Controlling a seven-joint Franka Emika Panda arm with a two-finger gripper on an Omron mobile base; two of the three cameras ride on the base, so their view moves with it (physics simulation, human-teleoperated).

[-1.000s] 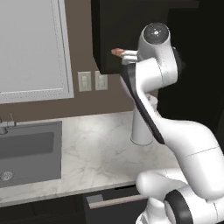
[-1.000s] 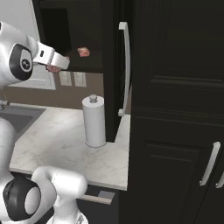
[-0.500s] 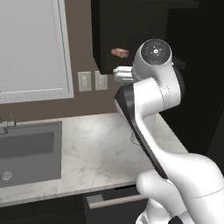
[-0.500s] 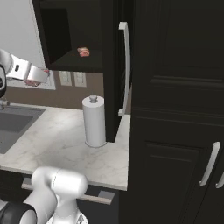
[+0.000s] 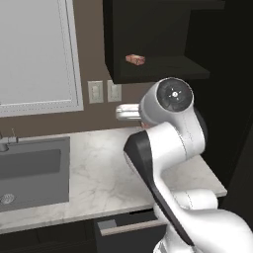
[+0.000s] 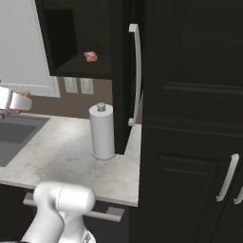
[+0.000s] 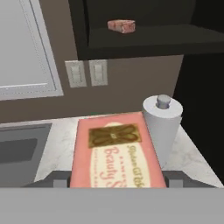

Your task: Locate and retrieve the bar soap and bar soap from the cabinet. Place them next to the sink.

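One bar soap (image 7: 115,155) lies flat between my fingertips, its label facing the hand camera; my pincer (image 7: 116,178) is closed on it. A second ago that hand was up at the cabinet (image 5: 148,39) shelf; half a second ago it had backed out, and now it has swung down and toward the sink (image 5: 32,170), hovering above the marble worktop (image 5: 108,173). In the right base view the pincer (image 6: 16,102) sits at the far left edge, over the basin side. So the first bar is out and in transit. The second bar soap (image 5: 135,60) rests on the cabinet shelf, untouched. The paper-towel roll (image 6: 102,131) stands well clear of my path.
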